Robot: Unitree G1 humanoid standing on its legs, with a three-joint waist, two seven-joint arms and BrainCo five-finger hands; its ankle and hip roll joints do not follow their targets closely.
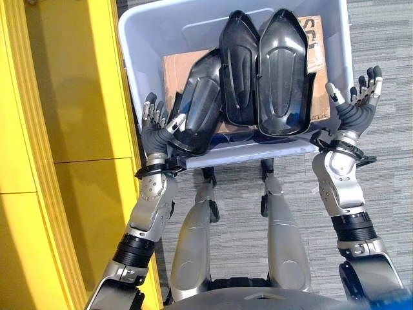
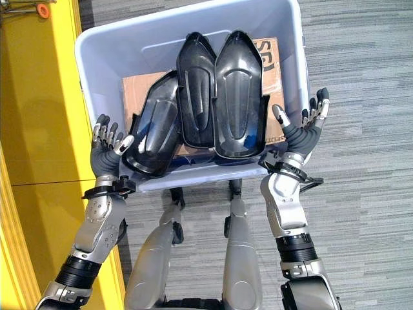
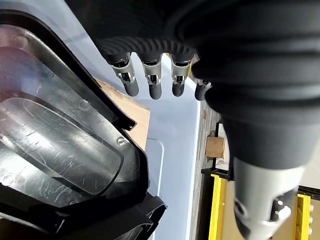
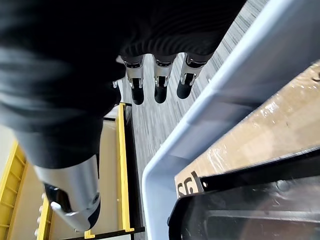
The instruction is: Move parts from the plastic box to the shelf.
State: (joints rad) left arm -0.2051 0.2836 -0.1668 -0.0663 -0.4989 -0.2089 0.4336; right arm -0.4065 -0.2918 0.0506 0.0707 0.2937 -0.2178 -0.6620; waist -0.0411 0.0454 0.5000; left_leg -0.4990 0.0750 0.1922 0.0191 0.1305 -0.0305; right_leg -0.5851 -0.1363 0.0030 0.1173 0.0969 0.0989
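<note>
Three glossy black moulded parts (image 1: 264, 71) overlapping in plastic box (image 1: 335, 39).

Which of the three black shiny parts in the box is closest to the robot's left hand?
The tilted black part on the left side of the plastic box, right beside the left hand. The other two lie further right.

A workshop or small factory floor is showing here. Yellow-painted metal shelving (image 1: 58, 129) is standing along one side, grey striped carpet tiles (image 1: 387, 97) are covering the floor, and a pale blue plastic box (image 2: 103, 58) is holding moulded black plastic parts (image 2: 239, 90) lying on a sheet of cardboard (image 2: 139, 87).
</note>
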